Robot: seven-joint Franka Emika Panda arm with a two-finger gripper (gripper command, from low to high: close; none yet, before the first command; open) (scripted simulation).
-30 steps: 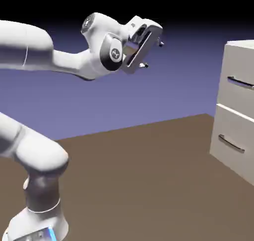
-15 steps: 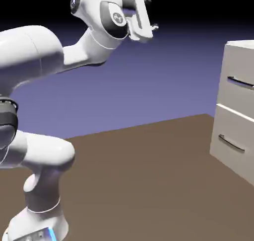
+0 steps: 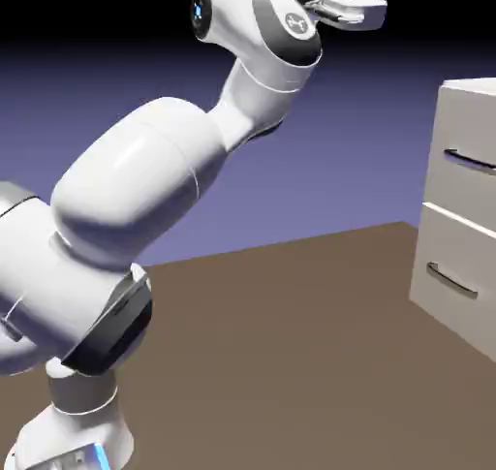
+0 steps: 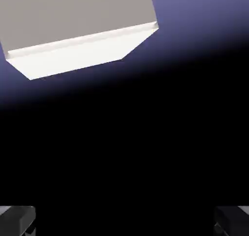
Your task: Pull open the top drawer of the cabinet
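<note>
Keeping our grey two-fingered end effector [image 4: 125, 221] spread wide and empty, presumably for straddling the upper off-white drawer's [image 3: 465, 187] slim grey bar handle [image 3: 471, 160].

Open air lies between the raised gripper [image 3: 373, 13] at left and the cabinet [image 3: 465, 182] at right. The drawer handles [image 3: 471, 160] jut from its front, with nothing before them.

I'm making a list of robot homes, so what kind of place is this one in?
Probably a pretend, computer-made room for robot practice. The backdrop is plain blue-violet fading to black, the brown surface is bare, and there's just a robot arm and a cabinet.
</note>
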